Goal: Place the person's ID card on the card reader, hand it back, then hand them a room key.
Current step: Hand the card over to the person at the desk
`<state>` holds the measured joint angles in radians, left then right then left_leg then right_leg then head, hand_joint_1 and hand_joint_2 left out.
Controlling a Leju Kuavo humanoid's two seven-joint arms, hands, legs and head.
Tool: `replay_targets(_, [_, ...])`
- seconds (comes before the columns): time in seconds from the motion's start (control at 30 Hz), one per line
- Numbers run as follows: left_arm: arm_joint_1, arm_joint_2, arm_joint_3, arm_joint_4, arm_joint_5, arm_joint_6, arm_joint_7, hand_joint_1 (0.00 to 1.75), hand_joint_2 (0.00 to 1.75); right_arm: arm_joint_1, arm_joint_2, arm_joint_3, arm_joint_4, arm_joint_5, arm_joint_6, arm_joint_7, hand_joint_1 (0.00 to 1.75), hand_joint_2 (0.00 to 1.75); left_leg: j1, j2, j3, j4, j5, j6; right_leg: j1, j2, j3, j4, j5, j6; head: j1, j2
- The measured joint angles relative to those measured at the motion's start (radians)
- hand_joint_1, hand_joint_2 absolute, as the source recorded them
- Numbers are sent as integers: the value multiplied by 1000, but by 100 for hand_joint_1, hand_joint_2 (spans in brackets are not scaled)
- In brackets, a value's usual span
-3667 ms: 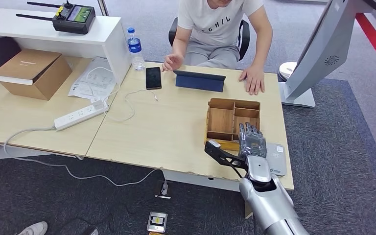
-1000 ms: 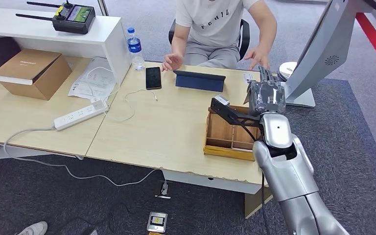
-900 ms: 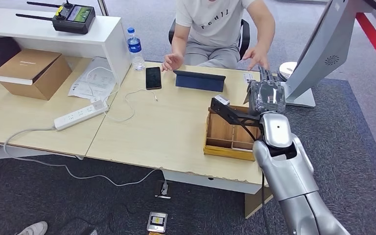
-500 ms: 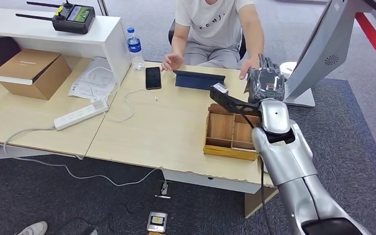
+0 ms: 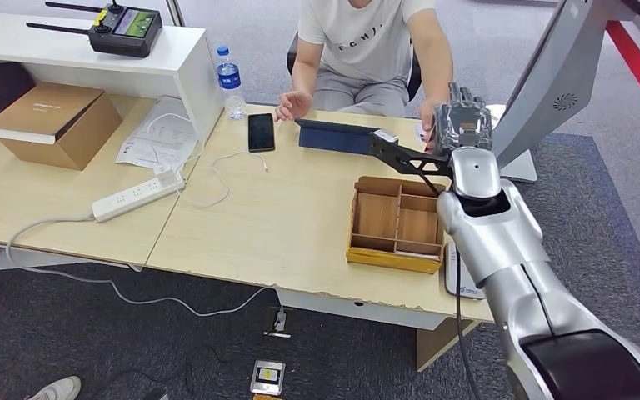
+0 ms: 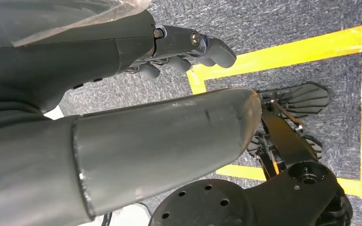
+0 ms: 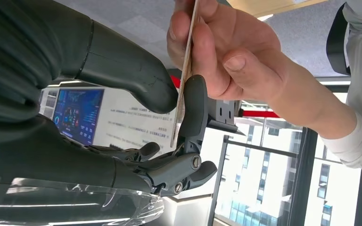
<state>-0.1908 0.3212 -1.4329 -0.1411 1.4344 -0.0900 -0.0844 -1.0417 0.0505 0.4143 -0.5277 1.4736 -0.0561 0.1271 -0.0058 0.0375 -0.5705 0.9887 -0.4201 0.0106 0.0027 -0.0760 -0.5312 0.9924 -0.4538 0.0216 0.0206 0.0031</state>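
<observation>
My right hand (image 5: 462, 125) reaches over the far right side of the table (image 5: 283, 225) toward the seated person (image 5: 367, 42). In the right wrist view a thin pale ID card (image 7: 184, 80) shows edge-on, pinched between my thumb and a dark finger (image 7: 194, 108). The person's hand (image 7: 221, 52) grips the card's other end. The white card reader (image 5: 457, 279) lies at the front right table edge, partly behind my forearm. A wooden compartment box (image 5: 396, 223) sits beside it. My left hand (image 6: 184, 42) hangs over the floor, holding nothing.
A blue tablet (image 5: 337, 137), a black phone (image 5: 260, 132) and a water bottle (image 5: 231, 82) stand along the far side. A power strip (image 5: 137, 196) with cables and a cardboard box (image 5: 54, 123) lie to the left. A white kiosk (image 5: 550, 83) stands right of the table.
My right arm has lifted from the card reader at the front edge and stretched across the wooden box to the person. Their hand has come to my fingers and taken hold of the card.
</observation>
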Motion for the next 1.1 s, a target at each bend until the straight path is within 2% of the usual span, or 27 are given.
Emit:
replay_targets(0.17, [0,0,-2,0,5,1,5,0,0,-16,0,0,41,-3,-6,-5,175,175,0,0,0,0,0,0,0,0,0,0,0,0,0,0])
replay_targets(0.2, [0,0,-2,0,5,1,6,0,0,-18,-1,0,47,-4,-7,-5,137,175,0,0,0,0,0,0,0,0,0,0,0,0,0,0])
replay_targets(0.3, [0,0,-2,0,3,2,10,0,0,-18,-3,0,66,-5,-15,-4,7,44,0,0,0,0,0,0,0,0,0,0,0,0,0,0])
replay_targets(0.33, [0,0,-3,0,1,2,10,0,0,-18,-5,0,72,-5,-23,-4,0,0,0,0,0,0,0,0,0,0,0,0,0,0,0,0])
replay_targets(0.47, [0,0,-8,0,-9,1,4,0,0,-17,-18,0,91,-16,-64,-16,0,0,0,0,0,0,0,0,0,0,0,0,0,0,0,0])
replay_targets(0.73, [0,0,-25,0,-12,-8,-12,0,0,-21,-54,1,107,-7,-84,-48,0,0,0,0,0,0,0,0,0,0,0,0,0,0,0,0])
replay_targets(1.1, [0,0,-26,0,13,-15,-11,0,0,-57,-96,1,112,-60,-82,-106,0,0,0,0,0,0,0,0,0,0,0,0,0,0,0,0])
